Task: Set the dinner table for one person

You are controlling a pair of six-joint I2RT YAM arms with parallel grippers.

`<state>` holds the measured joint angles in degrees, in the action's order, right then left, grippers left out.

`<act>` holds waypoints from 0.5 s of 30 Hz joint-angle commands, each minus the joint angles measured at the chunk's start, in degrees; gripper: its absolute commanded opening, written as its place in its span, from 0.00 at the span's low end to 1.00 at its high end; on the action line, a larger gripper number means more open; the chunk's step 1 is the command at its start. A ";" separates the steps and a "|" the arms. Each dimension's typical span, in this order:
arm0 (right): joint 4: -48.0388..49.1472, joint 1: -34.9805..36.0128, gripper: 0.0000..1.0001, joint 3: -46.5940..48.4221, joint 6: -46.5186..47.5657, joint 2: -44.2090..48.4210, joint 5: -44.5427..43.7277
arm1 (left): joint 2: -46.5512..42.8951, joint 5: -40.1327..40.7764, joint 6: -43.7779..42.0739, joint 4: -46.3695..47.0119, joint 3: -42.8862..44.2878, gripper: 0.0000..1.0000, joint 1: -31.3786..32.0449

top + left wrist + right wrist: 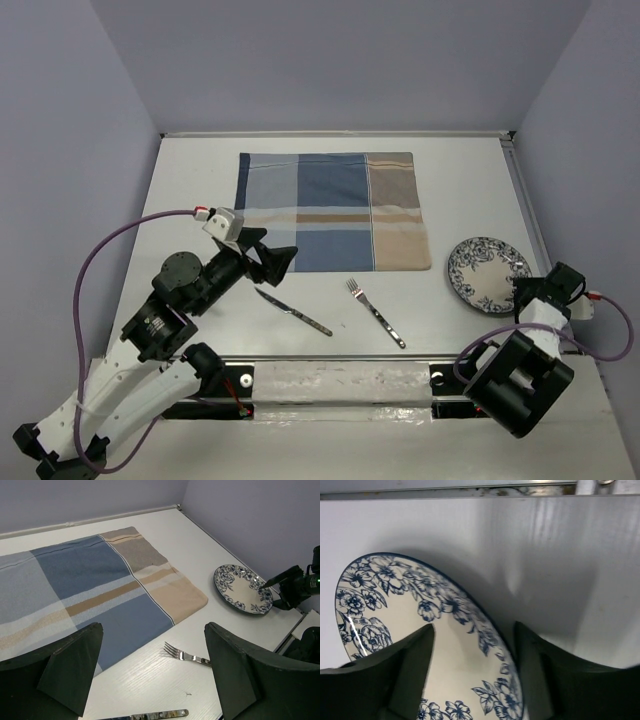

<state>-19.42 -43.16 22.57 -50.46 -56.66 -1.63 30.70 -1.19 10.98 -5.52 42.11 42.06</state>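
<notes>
We see the dinner table (200,200) lying flat, its long axis running left to right beneath both arms. The left gripper (283,262) hovers above it, jaws spread wide, near the knife (292,311). The right gripper (475,650), jaws also apart, straddles the floral plate (480,265) rim near the table's right edge.

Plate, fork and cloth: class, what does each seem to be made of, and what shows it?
Plate: likely glazed ceramic, glossy with blue floral print.
Fork: apparently polished metal, silvery glints.
Cloth: woven fabric, matte, striped weave.
</notes>
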 commanded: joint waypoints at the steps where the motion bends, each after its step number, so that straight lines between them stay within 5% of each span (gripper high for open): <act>1: 9.03 -0.09 0.62 -6.82 -4.03 -0.65 11.98 | 0.85 0.58 -0.88 2.00 -0.27 0.94 0.13; 3: 12.54 -0.09 0.47 -7.80 -4.39 -0.29 14.36 | 1.21 0.58 -0.88 2.09 -0.36 0.94 -0.57; 9: 17.21 -0.09 0.29 -9.56 -2.02 -0.82 16.13 | 2.35 -0.83 -0.44 2.88 -0.80 0.93 -2.86; 15: 21.35 -0.09 0.00 -11.14 -1.57 -0.03 15.34 | 4.63 -0.92 -0.35 3.06 -0.97 0.93 -4.09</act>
<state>0.73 -43.22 12.64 -52.90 -56.97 15.14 34.09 -1.41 11.03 -5.39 41.69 38.59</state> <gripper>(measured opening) 0.051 0.934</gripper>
